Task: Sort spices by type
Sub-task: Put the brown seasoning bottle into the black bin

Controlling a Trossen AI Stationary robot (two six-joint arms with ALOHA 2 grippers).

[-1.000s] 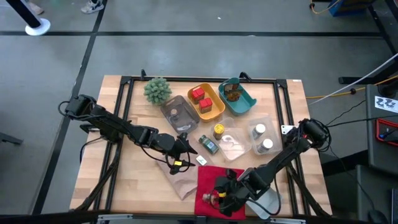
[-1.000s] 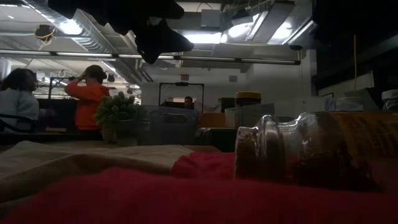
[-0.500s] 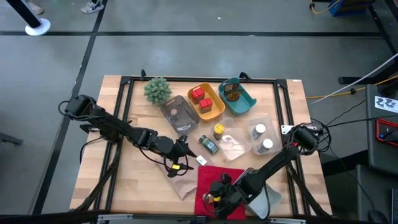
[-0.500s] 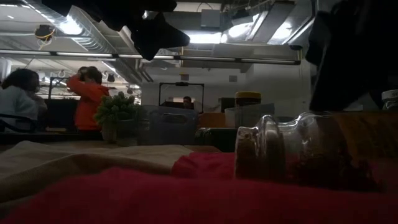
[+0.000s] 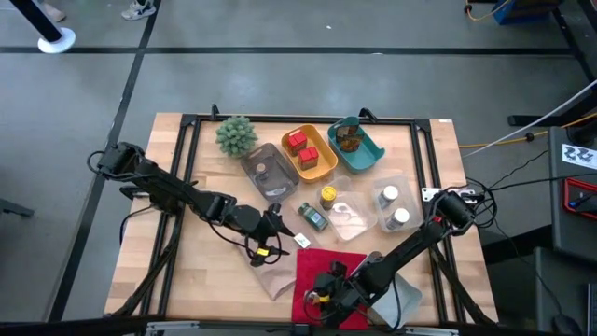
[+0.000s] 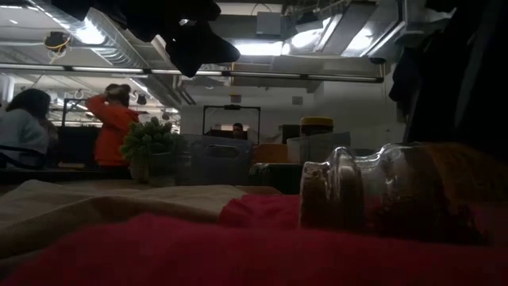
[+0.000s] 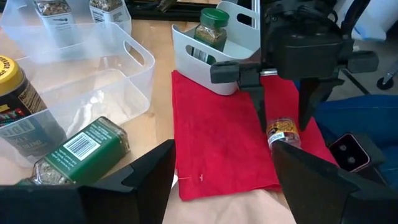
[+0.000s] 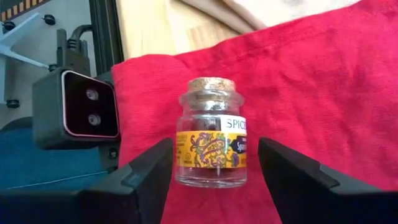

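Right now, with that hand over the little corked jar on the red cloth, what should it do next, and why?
Probably lower the right hand a little further and shut it on the corked jar. The jar lies on the red cloth, its fingers stand open on either side, and neither appears to touch the glass yet.
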